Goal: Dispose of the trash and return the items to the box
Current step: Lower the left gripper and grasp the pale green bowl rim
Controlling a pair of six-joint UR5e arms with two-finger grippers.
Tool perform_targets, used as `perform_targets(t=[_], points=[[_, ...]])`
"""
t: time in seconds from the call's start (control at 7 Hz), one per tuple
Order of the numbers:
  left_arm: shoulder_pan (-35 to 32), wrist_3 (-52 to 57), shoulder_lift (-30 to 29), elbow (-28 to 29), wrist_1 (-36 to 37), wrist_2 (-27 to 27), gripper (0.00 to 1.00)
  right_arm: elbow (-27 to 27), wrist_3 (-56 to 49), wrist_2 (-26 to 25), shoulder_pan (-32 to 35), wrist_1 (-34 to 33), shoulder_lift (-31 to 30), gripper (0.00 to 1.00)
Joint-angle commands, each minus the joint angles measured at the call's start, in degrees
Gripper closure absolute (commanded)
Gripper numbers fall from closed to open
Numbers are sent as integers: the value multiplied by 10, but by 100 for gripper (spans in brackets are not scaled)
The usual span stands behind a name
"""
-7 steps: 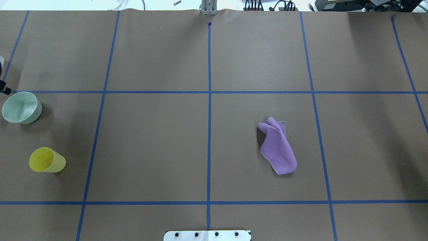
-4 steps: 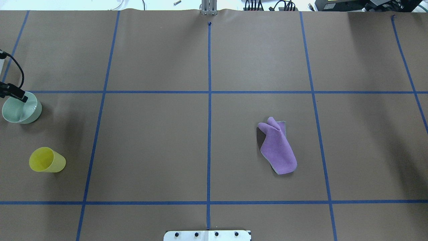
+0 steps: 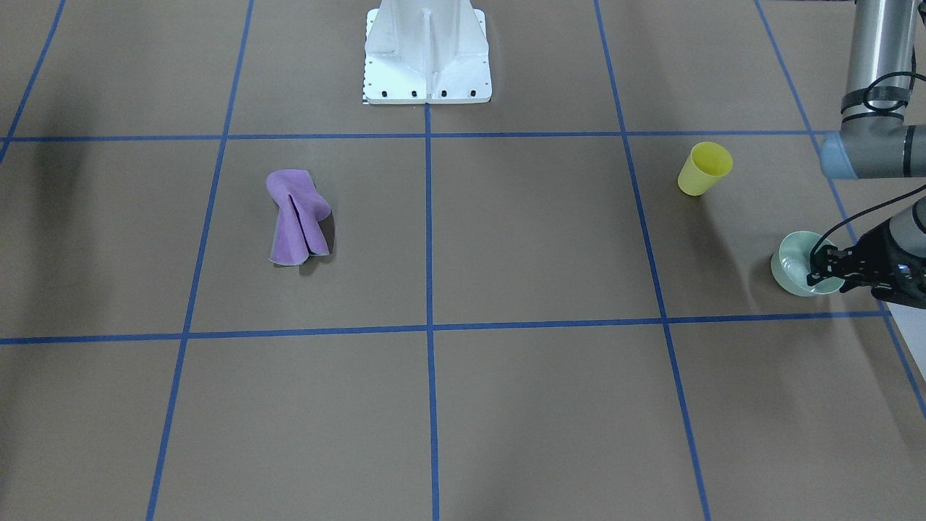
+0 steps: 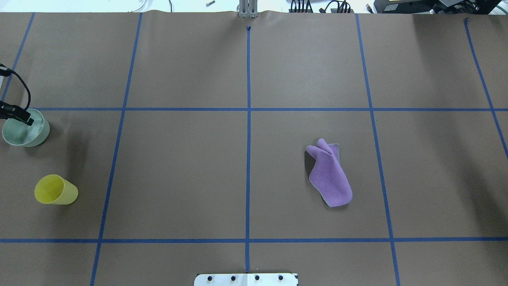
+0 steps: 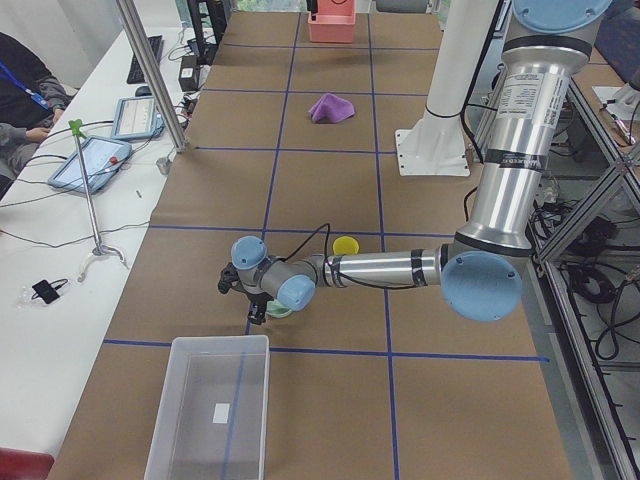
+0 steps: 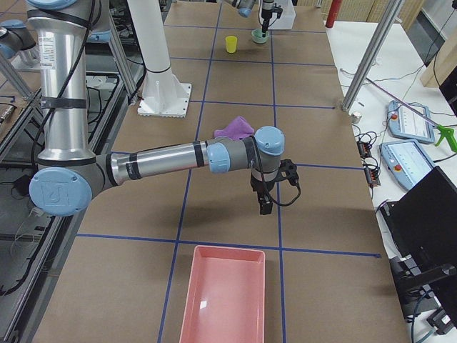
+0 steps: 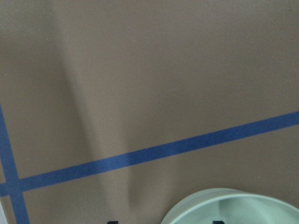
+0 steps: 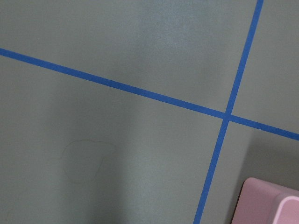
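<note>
A pale green bowl [image 4: 27, 131] stands at the table's left edge. My left gripper [image 3: 820, 273] hangs over its rim with the jaws open. In the left wrist view one fingertip [image 7: 112, 222] is outside the bowl [image 7: 233, 207] and the other is inside. The translucent whitish box [image 5: 210, 410] sits on the table just beyond the bowl. A yellow cup [image 4: 55, 190] stands upright near the bowl. A purple cloth [image 4: 330, 174] lies crumpled right of centre. My right gripper [image 6: 265, 206] shows only in the exterior right view, above bare table, and I cannot tell its state.
A pink tray [image 6: 221, 300] sits at the table's right end, its corner in the right wrist view [image 8: 273, 205]. The white robot base [image 3: 427, 51] stands at the table's middle edge. Blue tape lines grid the brown paper.
My left gripper has come in from the left edge and now hangs over the green bowl's rim. The bowl, cup and cloth have not moved.
</note>
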Motion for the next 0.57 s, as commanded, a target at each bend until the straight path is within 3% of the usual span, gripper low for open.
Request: perform_targets(t=[0.0,0.29,0.43], points=[[-2,-1,2,-28,7,-26,100,-1,0,0,-1,-1,0,0],[-55,-1,0,-49,32,-65,100,-1,0,0,-1,0,1,0],[-89,0,0,-73,78,-67,100,-1,0,0,-1,0,1,0]])
